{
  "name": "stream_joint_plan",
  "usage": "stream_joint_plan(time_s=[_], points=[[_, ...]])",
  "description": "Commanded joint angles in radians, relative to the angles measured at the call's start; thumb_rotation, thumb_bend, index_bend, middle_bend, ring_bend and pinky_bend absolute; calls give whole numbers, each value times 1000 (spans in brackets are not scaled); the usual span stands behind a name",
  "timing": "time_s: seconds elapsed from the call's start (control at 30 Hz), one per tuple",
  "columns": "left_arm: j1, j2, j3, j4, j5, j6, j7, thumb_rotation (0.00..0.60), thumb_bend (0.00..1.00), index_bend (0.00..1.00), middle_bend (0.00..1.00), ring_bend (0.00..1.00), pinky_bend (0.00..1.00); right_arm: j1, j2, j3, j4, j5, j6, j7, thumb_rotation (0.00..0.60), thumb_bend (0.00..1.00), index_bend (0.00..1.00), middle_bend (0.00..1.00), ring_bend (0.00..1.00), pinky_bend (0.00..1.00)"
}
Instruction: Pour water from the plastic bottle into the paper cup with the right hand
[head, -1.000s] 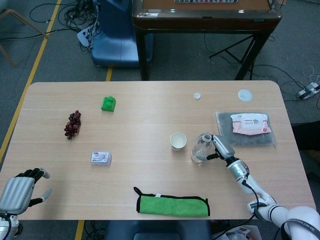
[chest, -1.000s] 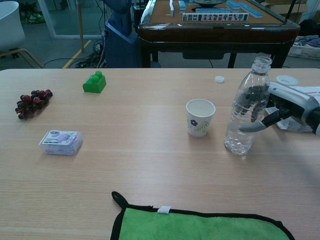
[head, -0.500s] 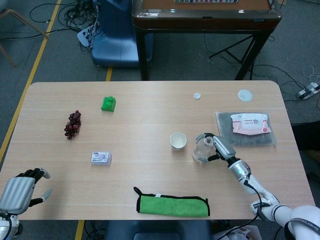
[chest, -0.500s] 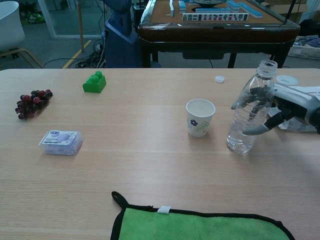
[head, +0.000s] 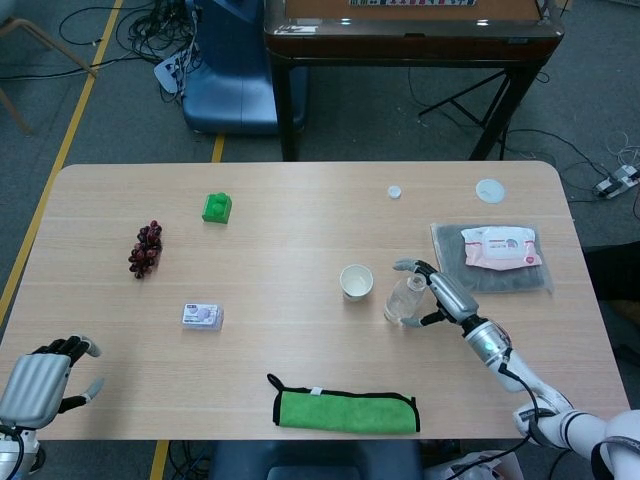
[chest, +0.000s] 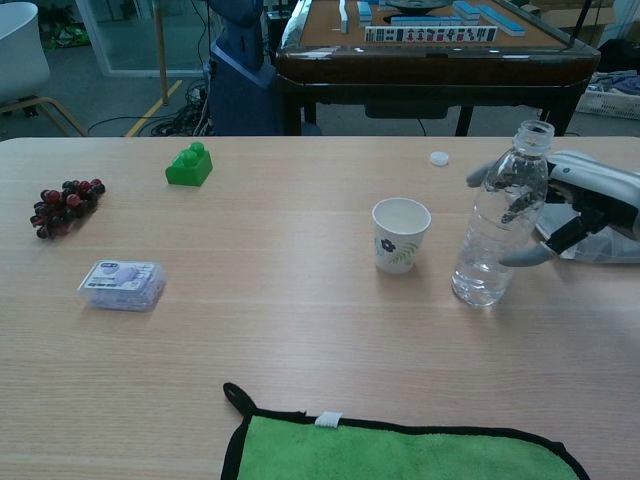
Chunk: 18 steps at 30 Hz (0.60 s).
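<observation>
Standing upright on the table (chest: 200, 330), uncapped and partly filled, the plastic bottle (chest: 495, 222) sits just right of the paper cup (chest: 399, 234), near it but not touching. A second ago the right hand (chest: 575, 205) had its fingers wrapped around the bottle's body; now the fingers (chest: 492, 172) have spread wide and the thumb points out below them, so the hand only brackets the bottle and no longer grips it. The bottle has stayed in about the same spot. That reads as a released or re-adjusted grasp, so the pour has not begun: the cup looks empty in the head view (head: 356, 281). The hand will probably need to close again before any lift. The left hand (head: 40, 378) lies idle at the near left corner, fingers loosely curled, holding nothing.
</observation>
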Motion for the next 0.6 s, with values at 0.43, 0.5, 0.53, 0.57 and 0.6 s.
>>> stream_joint_plan(time_s=[0.43, 0.5, 0.53, 0.57, 0.6], points=[[-6, -14, 1, 8, -6, -14, 17, 600, 207, 448, 378, 386, 518, -104, 240, -9, -273, 69, 57, -417, 600, 0, 188, 156, 99, 295], [-7, -17, 1, 11, -6, -15, 18, 600, 206, 448, 378, 386, 518, -125, 259, -12, -291, 71, 81, -477, 600, 0, 188, 161, 99, 295], [-7, -18, 1, 12, -6, -14, 18, 600, 206, 448, 378, 385, 518, -135, 267, -14, -299, 72, 92, -501, 600, 0, 188, 162, 99, 295], [-7, -19, 1, 13, -6, -14, 19, 600, 206, 448, 378, 383, 518, -146, 273, -16, -308, 72, 105, -522, 600, 0, 188, 162, 99, 295], [-7, -20, 0, 15, -5, -12, 17, 600, 207, 448, 378, 380, 518, -160, 282, -20, -320, 72, 121, -546, 600, 0, 188, 163, 99, 295]])
